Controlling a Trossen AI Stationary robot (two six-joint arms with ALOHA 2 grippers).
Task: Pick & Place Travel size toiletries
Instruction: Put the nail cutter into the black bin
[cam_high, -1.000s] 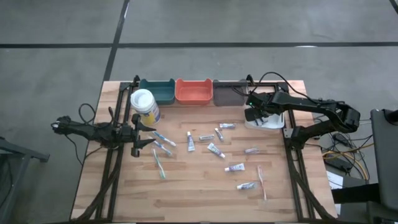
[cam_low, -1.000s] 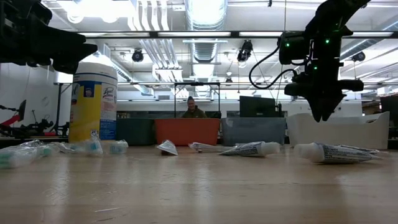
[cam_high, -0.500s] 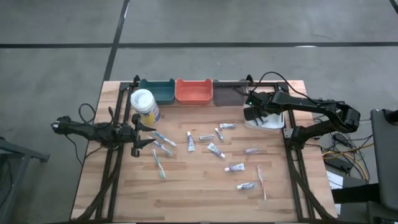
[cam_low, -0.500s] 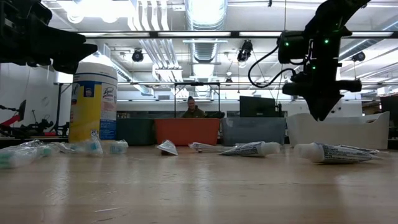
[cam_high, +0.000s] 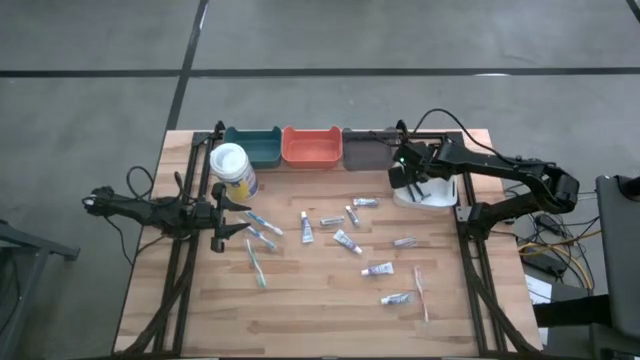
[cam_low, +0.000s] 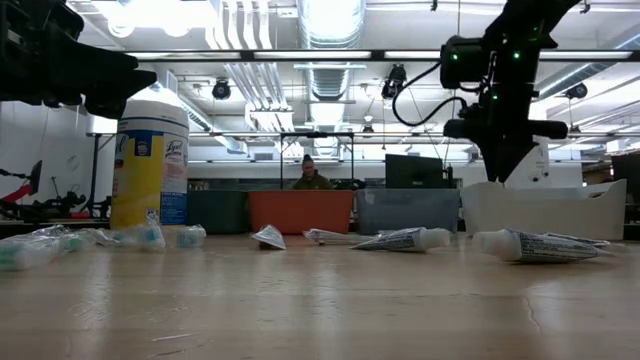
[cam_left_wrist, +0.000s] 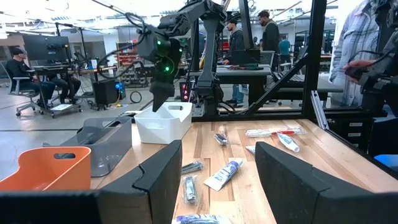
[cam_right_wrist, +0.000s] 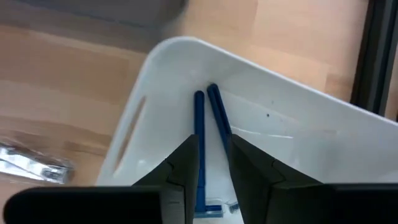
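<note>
Here the wooden table (cam_high: 300, 300) carries a row of bins at its far edge, with the white bin (cam_high: 432, 197) at the right. The right gripper (cam_high: 408, 180) hangs above that bin, fingers (cam_right_wrist: 186, 163) drawn to a narrow gap and holding nothing; two blue razors (cam_right_wrist: 208, 124) lie in the bin below them. The left gripper (cam_high: 222, 214) waits near the wipes canister (cam_high: 231, 168), fingers half open, empty. Small toothpaste tubes (cam_high: 347, 240) lie scattered mid-table.
</note>
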